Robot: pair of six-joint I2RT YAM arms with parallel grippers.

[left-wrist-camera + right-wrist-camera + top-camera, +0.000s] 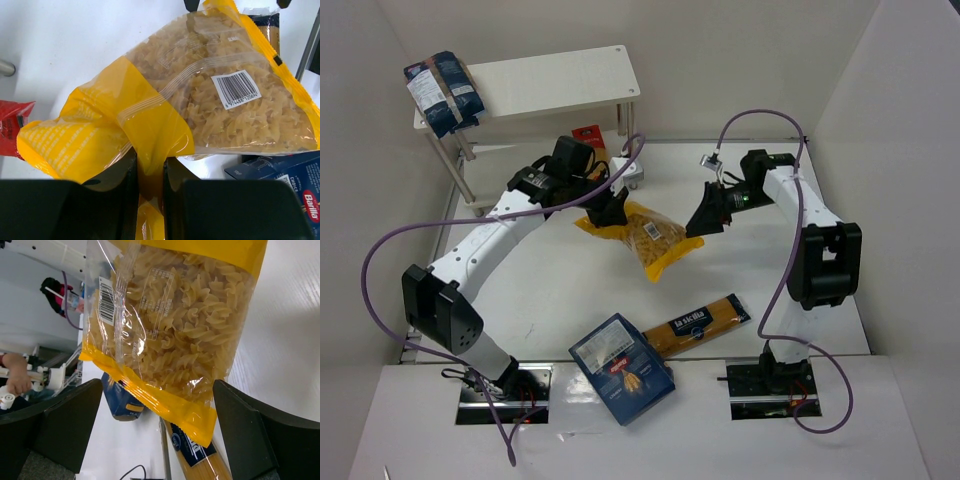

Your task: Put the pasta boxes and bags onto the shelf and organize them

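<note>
The left gripper (149, 167) is pinching the yellow bag of short pasta (200, 100) by its crumpled end, holding it over the table between the arms, while the right gripper (157, 425) is standing wide open at the far end. The loose pasta is sagging, so that end probably needs supporting while swinging toward the shelf (550, 80).

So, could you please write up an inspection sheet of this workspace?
Surface: white table, no marks seen.
Job's things: yellow pasta bag mid-table; blue box and orange spaghetti pack near the arm bases; red pack beside the shelf; dark blue bags on its top board.
Clutter: nothing seen.
Grippers: left gripper jaws shut on that bag's end; right gripper jaws wide open by its other end.
Cables: purple cables loop off both arms.
Surroundings: white walls.
</note>
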